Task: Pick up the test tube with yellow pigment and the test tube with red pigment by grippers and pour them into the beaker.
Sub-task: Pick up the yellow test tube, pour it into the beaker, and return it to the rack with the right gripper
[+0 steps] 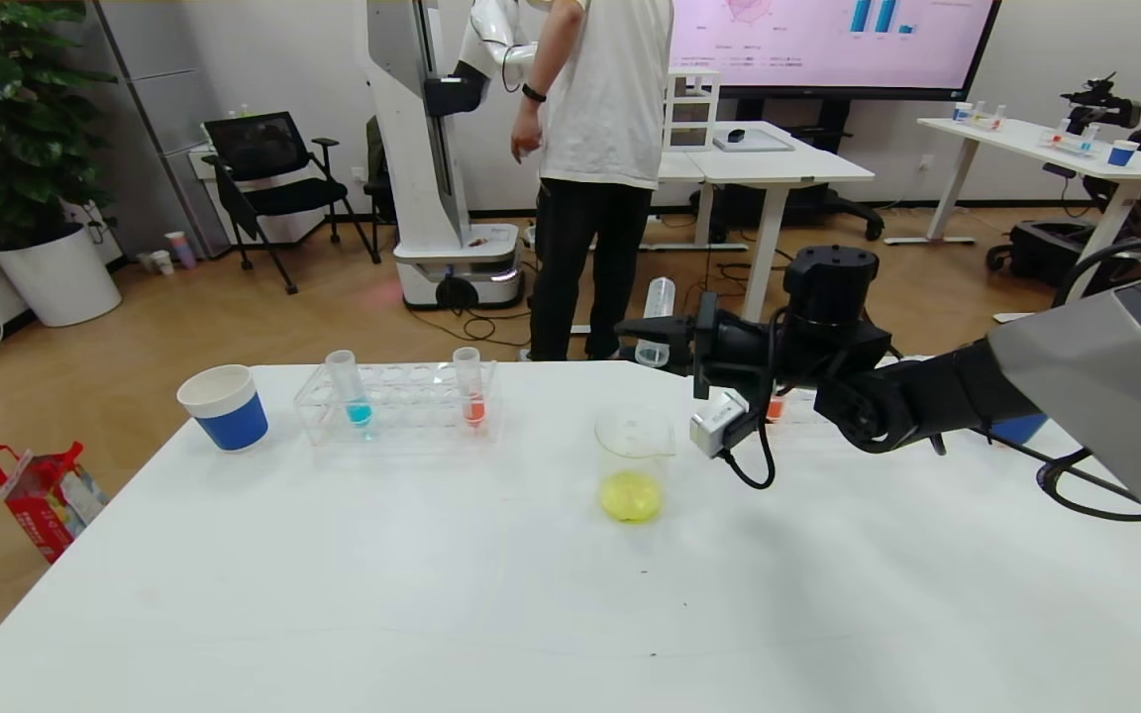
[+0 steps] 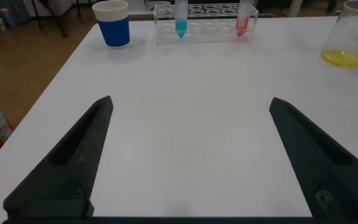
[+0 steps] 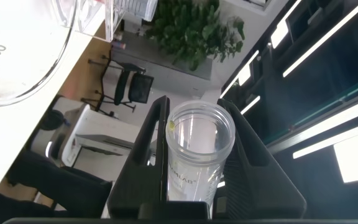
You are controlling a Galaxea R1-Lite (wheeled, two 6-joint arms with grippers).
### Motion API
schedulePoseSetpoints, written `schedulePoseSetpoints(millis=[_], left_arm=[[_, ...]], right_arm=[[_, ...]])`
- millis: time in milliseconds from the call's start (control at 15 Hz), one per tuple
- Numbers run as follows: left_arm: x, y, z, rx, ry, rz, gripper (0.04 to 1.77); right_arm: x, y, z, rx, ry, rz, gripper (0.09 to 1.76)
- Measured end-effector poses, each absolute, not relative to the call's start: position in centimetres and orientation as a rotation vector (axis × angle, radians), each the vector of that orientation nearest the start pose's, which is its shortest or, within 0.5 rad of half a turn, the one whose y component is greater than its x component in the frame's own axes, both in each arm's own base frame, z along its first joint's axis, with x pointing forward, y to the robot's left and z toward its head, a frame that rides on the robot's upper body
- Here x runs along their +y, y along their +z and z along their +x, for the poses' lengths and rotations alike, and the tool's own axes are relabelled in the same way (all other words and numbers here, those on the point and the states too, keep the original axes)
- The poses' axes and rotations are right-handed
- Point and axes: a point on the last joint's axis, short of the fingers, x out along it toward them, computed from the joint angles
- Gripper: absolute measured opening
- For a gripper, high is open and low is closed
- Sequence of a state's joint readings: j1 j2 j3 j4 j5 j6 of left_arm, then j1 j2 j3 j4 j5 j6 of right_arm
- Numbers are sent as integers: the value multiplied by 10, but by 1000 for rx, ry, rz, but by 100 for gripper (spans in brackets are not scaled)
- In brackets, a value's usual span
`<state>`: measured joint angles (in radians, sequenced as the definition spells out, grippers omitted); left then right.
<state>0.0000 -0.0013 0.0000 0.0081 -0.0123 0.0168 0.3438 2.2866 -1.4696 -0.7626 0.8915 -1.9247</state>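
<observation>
The worktop (image 1: 491,594) carries the beaker (image 1: 633,463) near its middle, with yellow liquid already inside. The right tool (image 1: 652,332) pinches the emptied yellow tube (image 1: 656,322) above the far edge, just beyond the beaker. The red tube (image 1: 469,386) stands upright in the rack (image 1: 397,404) toward the far left corner, nearer the left arm. The left tool (image 2: 188,155) hovers spread over the near left part.

Right claw (image 1: 652,339) raised, fingers clamped; left claw (image 2: 188,155) low, fingers spread.
</observation>
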Motion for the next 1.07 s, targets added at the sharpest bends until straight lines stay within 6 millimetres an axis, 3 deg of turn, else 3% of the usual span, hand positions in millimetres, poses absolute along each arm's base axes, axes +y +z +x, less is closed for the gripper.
schedulePoseSetpoints(millis=[200,400,733,1067], left_arm=[[0,75,-23,7,-12,16,175],[0,75,-23,6,-12,16,175],[0,75,-23,6,-12,16,175],[0,75,-23,6,-12,16,175]], right_arm=[[170,158,429,-1041,910,-1486,51],[164,188,426,-960,928,-1305,51],[119,237,422,-904,769,-1004,51],[79,242,415,-613,430,-384,51]])
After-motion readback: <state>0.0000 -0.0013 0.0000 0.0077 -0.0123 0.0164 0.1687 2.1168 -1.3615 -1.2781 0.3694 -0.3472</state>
